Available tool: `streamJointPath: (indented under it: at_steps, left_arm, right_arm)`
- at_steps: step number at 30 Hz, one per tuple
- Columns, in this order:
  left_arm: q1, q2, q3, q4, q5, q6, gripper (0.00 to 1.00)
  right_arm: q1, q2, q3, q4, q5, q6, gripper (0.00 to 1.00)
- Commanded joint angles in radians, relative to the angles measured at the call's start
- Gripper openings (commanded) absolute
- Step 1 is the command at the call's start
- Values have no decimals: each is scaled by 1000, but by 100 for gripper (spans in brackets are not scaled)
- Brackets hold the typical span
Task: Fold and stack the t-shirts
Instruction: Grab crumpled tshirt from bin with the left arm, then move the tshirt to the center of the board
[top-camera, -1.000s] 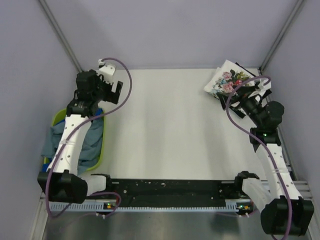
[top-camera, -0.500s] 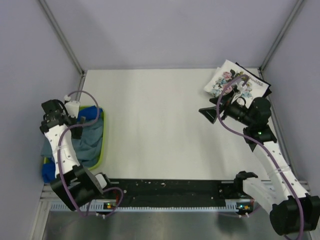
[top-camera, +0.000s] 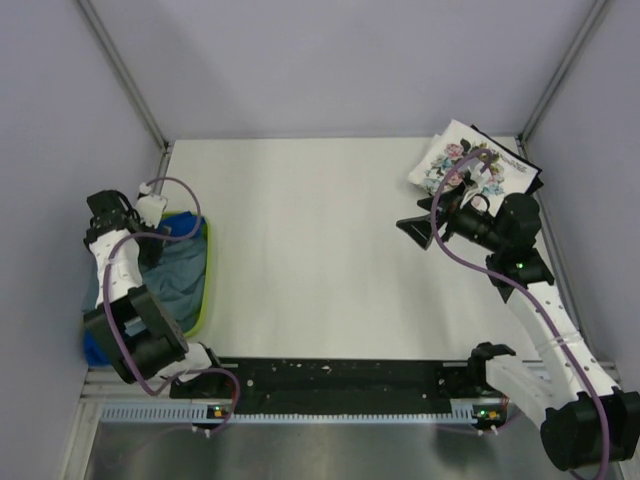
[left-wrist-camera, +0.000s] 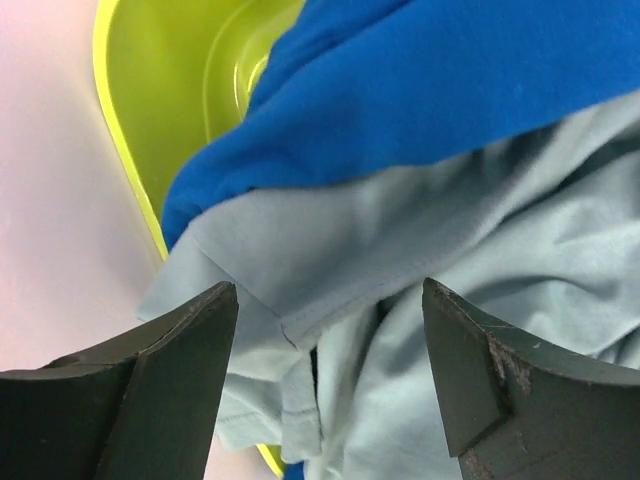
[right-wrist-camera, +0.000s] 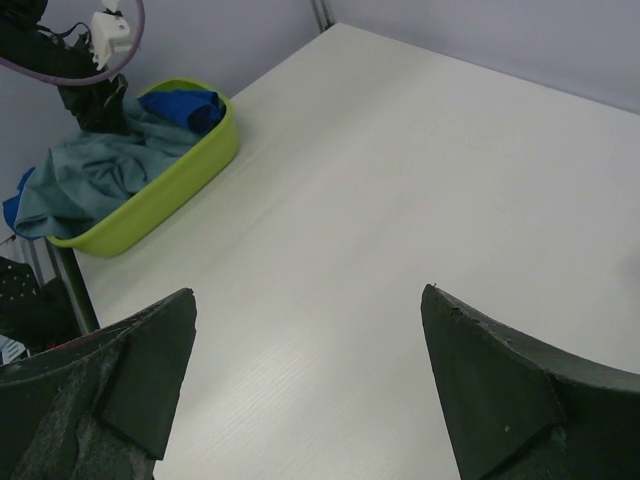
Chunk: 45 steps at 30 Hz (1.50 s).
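Observation:
The grey-blue t-shirt lies crumpled in the lime-green tray, with the royal blue t-shirt bunched at the tray's far end. In the left wrist view the grey-blue shirt lies under the blue shirt. My left gripper is open and empty, just above a hem of the grey-blue shirt; in the top view it is at the tray's far left. The folded floral t-shirt lies on the black t-shirt at the back right. My right gripper is open and empty above bare table.
The white table lies between the tray and the folded stack. A blue cloth end hangs over the tray's near left corner. Pale lavender walls and metal posts close in the sides. The right wrist view shows the tray far off.
My left arm has swung from the back of the table over to the tray's left side and lowered onto the shirts. My right gripper has pulled away from the floral shirt toward the left.

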Motion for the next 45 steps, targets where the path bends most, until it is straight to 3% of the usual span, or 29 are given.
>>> streamJointPath:
  at_steps: [1,3,5,7,8,9,14,18,23,29,34,37,42,44,45]
  left_arm:
    - [-2,43,53,71,4,47,77]
    - [-2,64,64,57,1,41,72]
    - [-2,73,75,24,21,47,61]
    - [-2,69,86,-24,42,63,35]
    - [-3,63,95,-44,47,60,14]
    - [-3,49,113,-61,45,40,0]
    - [-3,-81,260,-154,54,-44,0]
    - [-11,-218,447,-191,180,-98,0]
    - [-13,-247,847,-193,304,-279,0]
    - [-14,-195,1184,-201,674,-518,0]
    - [-14,-195,1152,-22,1036,-907,0]
    - [-40,-213,1051,131,1113,-1098,0]
    - [-181,-233,921,55,1052,-1008,0]
    - [-313,-227,877,-83,927,-874,0]
    - [-429,-221,836,-142,817,-794,0]
  right_arm:
    - [13,-2,36,27,3,-19,92]
    - [15,5,39,30,5,-20,92]
    - [13,3,43,31,6,-24,91]
    - [13,5,49,22,9,-31,91]
    - [15,5,54,18,11,-34,91]
    - [15,5,57,14,10,-34,91]
    - [13,0,74,28,-3,-11,91]
    - [18,-3,98,63,-21,36,91]
    - [32,0,114,140,-35,107,90]
    - [52,11,122,160,-36,138,90]
    - [59,5,123,162,-44,161,90]
    - [72,8,137,160,-44,174,90]
    - [139,47,174,123,5,165,89]
    - [192,69,198,87,40,136,89]
    - [219,84,213,65,57,119,89]
